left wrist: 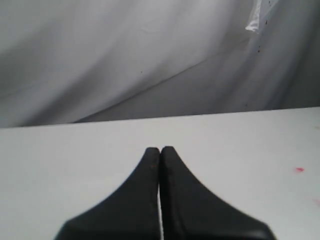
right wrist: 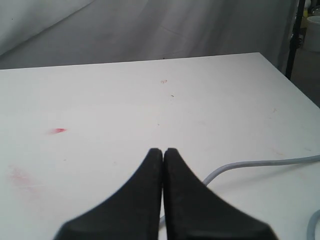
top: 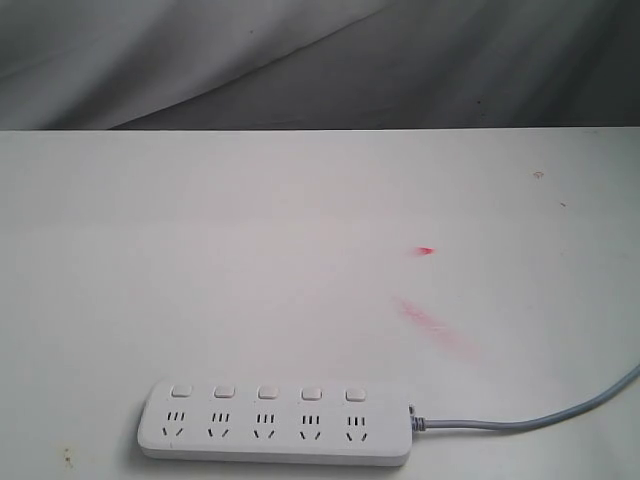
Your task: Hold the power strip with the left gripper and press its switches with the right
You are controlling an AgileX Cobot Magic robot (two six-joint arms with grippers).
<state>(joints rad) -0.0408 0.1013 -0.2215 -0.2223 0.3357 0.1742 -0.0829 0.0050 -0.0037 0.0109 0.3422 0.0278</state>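
Note:
The white power strip (top: 275, 425) lies flat near the table's front edge, left of the middle. Its switches (top: 268, 393) form a row of small square buttons along its far side. A grey cord (top: 540, 418) leaves its right end and curves off to the right; part of the cord (right wrist: 250, 164) shows in the right wrist view. Neither arm appears in the exterior view. My left gripper (left wrist: 160, 149) is shut with nothing between its black fingers, above bare table. My right gripper (right wrist: 163, 150) is shut too, empty, with the cord passing just beyond it.
The white table (top: 250, 250) carries a small red mark (top: 426, 251) and a faint pink smear (top: 435, 328) right of the middle. Grey cloth (top: 320, 60) hangs behind the far edge. A dark stand (right wrist: 298, 35) rises past the table's corner in the right wrist view.

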